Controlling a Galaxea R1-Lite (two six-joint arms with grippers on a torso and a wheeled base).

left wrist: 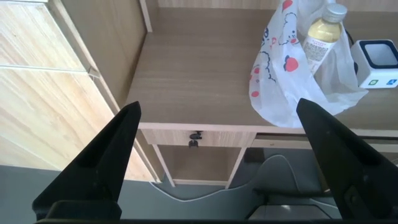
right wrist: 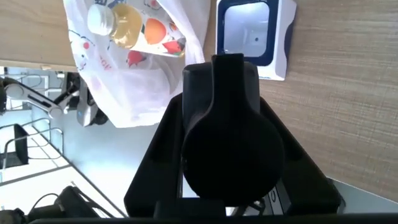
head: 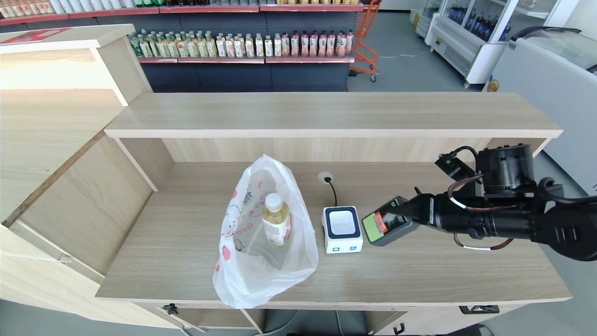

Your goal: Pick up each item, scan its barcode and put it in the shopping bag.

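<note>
A dark box with a green and red label (head: 386, 228) hangs just right of the white, blue-framed scanner (head: 342, 228), tilted toward it, with my right gripper (head: 405, 213) shut on it. In the right wrist view the box (right wrist: 229, 124) is a dark mass in front of the scanner (right wrist: 255, 37). The white plastic shopping bag (head: 254, 261) stands open left of the scanner, and a yellow drink bottle (head: 275, 220) with a white cap is upright inside it. My left gripper (left wrist: 217, 109) is open and holds nothing, above the counter's height, in front of the counter's front edge.
The scanner's black cable (head: 332, 189) runs back to a round port in the wooden counter (head: 419, 275). A raised shelf (head: 326, 112) walls the back, a side panel (head: 88, 205) the left. A drawer lock (left wrist: 195, 138) sits under the front edge.
</note>
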